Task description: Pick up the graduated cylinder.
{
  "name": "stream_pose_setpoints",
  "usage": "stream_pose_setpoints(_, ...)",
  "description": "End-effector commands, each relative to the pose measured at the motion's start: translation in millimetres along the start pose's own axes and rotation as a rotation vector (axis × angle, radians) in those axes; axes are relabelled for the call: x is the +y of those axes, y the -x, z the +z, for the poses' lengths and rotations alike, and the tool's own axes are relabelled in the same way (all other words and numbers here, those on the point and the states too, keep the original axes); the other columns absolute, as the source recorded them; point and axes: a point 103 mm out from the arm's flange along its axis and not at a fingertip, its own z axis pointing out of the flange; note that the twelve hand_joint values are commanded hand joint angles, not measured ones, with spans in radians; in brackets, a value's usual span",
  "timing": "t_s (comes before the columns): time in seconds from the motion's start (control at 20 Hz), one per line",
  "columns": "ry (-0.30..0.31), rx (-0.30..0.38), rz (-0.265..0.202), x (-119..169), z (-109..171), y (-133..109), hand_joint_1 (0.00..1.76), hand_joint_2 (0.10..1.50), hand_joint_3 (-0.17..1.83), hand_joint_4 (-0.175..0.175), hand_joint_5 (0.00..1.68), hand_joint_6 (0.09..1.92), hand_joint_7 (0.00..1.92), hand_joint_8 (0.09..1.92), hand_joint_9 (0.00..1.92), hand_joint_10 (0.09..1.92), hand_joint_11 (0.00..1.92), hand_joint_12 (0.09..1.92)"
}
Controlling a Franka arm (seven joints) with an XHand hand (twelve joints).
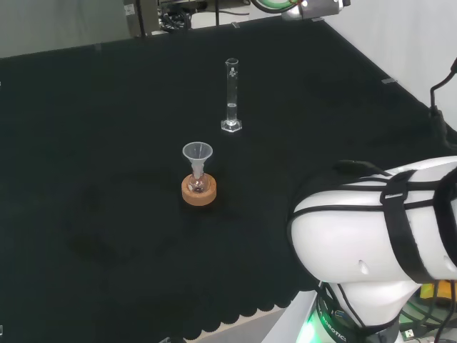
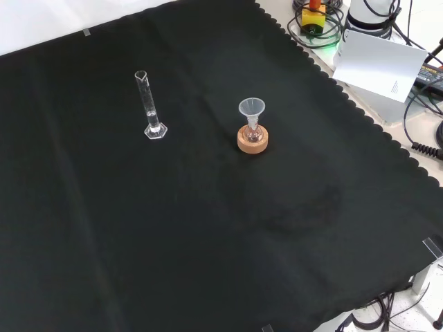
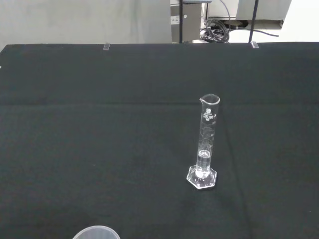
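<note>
A clear glass graduated cylinder [image 1: 231, 95] stands upright on its hexagonal foot on the black cloth, far from the arm in the head view. In the front view the cylinder [image 2: 149, 105] stands left of centre, alone. The wrist view looks at the cylinder [image 3: 206, 147] from some distance, with open cloth all around it. Nothing touches it.
A small flask with a clear funnel [image 1: 198, 161] in its neck sits on a cork ring [image 1: 199, 192], nearer the arm than the cylinder. The funnel's rim [image 3: 96, 232] peeks into the wrist view. The arm's white link [image 1: 378, 229] stands at the head view's right.
</note>
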Motion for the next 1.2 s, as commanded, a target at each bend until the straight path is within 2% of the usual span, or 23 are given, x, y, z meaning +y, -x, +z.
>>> stream_pose_setpoints(0.05,0.015,-0.014,0.068,2,-3,5,0.03,1.4,0.02,-0.012,0.18,0.09,0.0,0.41,0.42,0.09,0.11,1.35)
stream_pose_setpoints(0.5,-0.009,0.028,0.124,37,43,39,0.06,1.39,0.01,-0.015,0.19,0.09,0.01,0.43,0.43,0.09,0.11,1.35)
stream_pose_setpoints(0.7,0.016,0.051,0.104,63,71,61,0.16,1.35,0.0,-0.022,0.21,0.09,0.04,0.45,0.45,0.09,0.13,1.36)
stream_pose_setpoints(0.9,0.011,0.112,0.09,96,104,86,0.28,1.29,-0.03,-0.028,0.22,0.09,0.07,0.48,0.48,0.09,0.15,1.35)
stream_pose_setpoints(1.2,0.006,0.19,0.074,154,153,120,0.35,1.25,-0.06,-0.031,0.23,0.09,0.08,0.5,0.5,0.09,0.16,1.35)
